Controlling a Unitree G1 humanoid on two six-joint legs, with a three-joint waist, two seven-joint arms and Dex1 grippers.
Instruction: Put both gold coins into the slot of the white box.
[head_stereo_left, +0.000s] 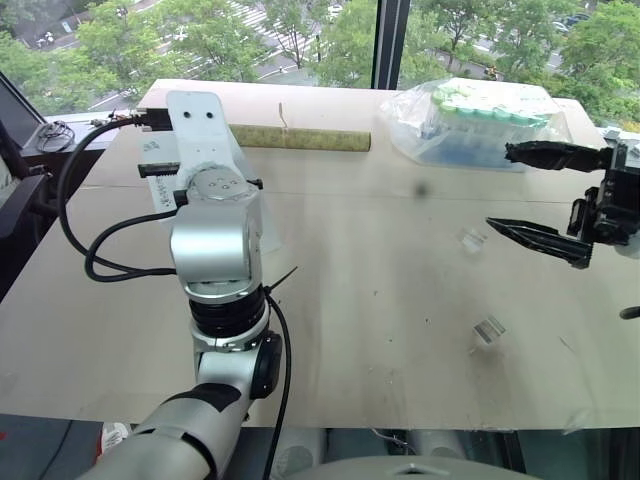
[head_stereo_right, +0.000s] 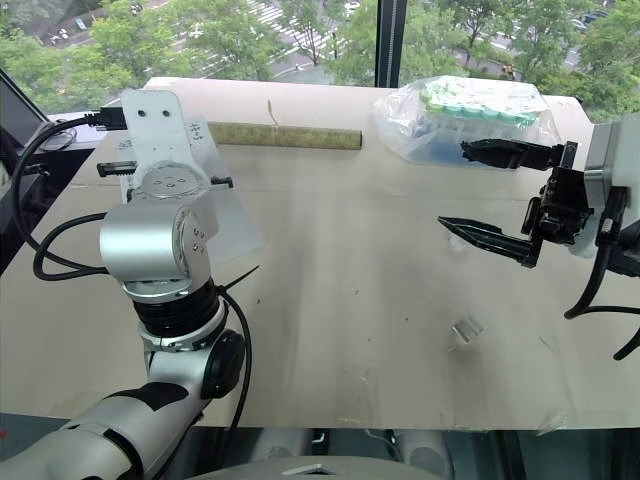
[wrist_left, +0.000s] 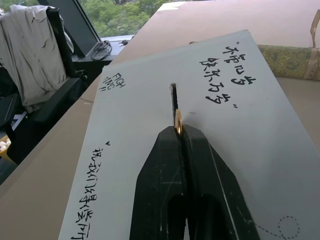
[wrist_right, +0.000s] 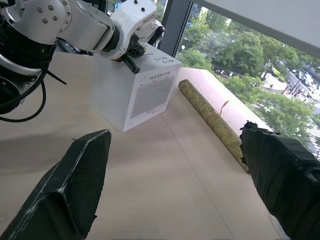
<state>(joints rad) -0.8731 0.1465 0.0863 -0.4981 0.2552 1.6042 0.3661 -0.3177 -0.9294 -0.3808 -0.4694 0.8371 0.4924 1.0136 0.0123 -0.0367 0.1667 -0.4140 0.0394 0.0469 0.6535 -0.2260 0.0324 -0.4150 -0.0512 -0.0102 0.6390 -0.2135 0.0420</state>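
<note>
A: Start at the left. What is the left gripper (wrist_left: 178, 131) doing?

B: Its fingers are pressed together on a gold coin (wrist_left: 177, 121), held on edge right at the near end of the slot (wrist_left: 173, 97). The coin's lower part is between the fingertips, its upper rim catches the light.

A: And the slot sits where?

B: In the top face of the white box (wrist_left: 150, 150), with dark handwriting on both sides of it. The box stands on the counter (head_stereo_left: 380, 300) at the left, mostly hidden behind the left arm in the head views. From the right wrist view you see its printed side face and the left fingers lying on its top edge.

A: Moving rightward?

B: A long green-patterned roll (head_stereo_left: 300, 138) lies along the far edge of the counter, just beyond the box. Further right is a clear bag of green-capped tubes (head_stereo_left: 480, 120).

A: On the bare counter?

B: Two small clear plastic holders (head_stereo_left: 489, 330), one nearer the front, one nearer the bag.

A: The right gripper (head_stereo_left: 530, 190)?

B: It hovers above the counter at the right, its fingers spread wide apart, nothing between them.
</note>
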